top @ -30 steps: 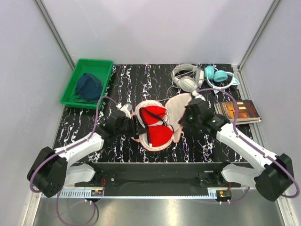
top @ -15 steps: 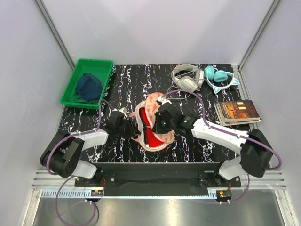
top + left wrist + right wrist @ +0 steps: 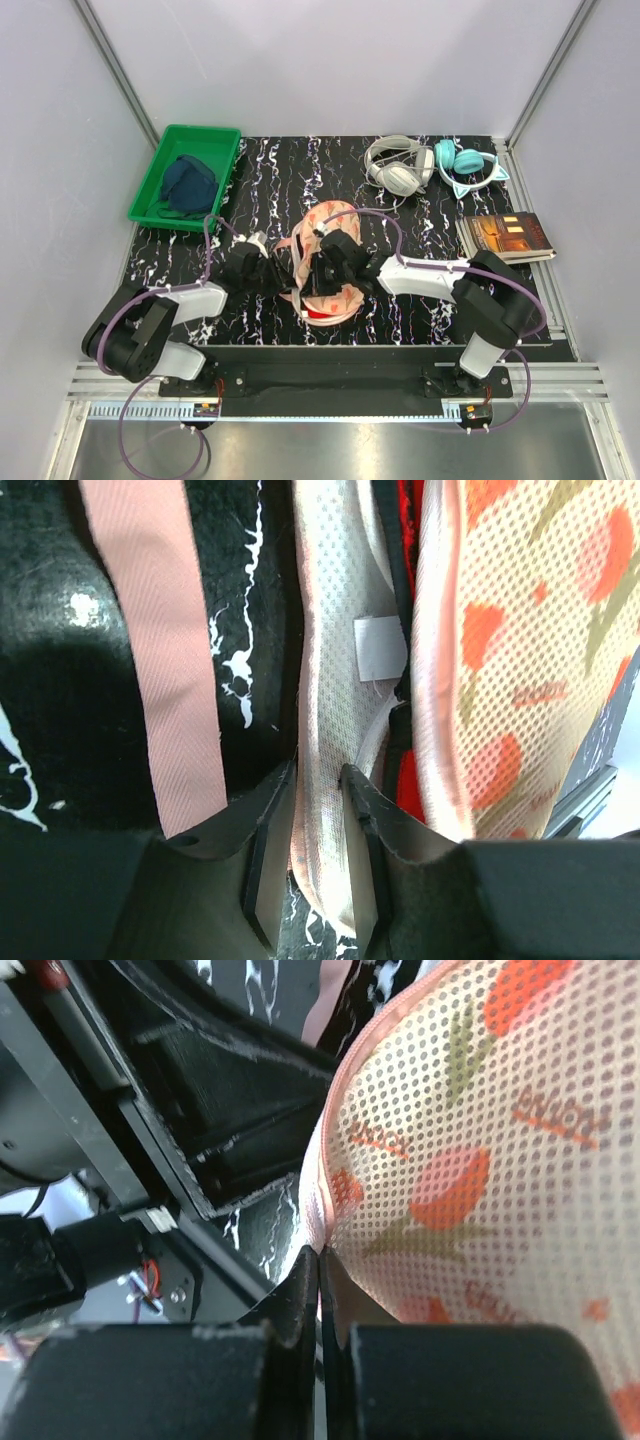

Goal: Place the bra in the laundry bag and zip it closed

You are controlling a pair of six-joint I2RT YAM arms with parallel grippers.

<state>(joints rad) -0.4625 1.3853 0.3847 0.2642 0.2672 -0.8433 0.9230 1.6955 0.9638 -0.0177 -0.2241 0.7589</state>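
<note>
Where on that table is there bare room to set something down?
Back strip between the green tray and white headphones; front right corner, nearer than the book. Crowded in the middle around the laundry bag.

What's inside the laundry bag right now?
Slivers of the red bra show between the mesh lining and printed flap of the laundry bag; the flap covers the rest.

Light falls evenly from above in the overhead view, bright, with only soft shadows on the black white-veined marble bench [image 3: 270, 180]. The wrist views are very near: the peach-pink printed mesh laundry bag [image 3: 480, 1160] is sharp and bright, the left pincer [image 3: 318, 775] dim and slightly blurred, some corners overexposed
</note>
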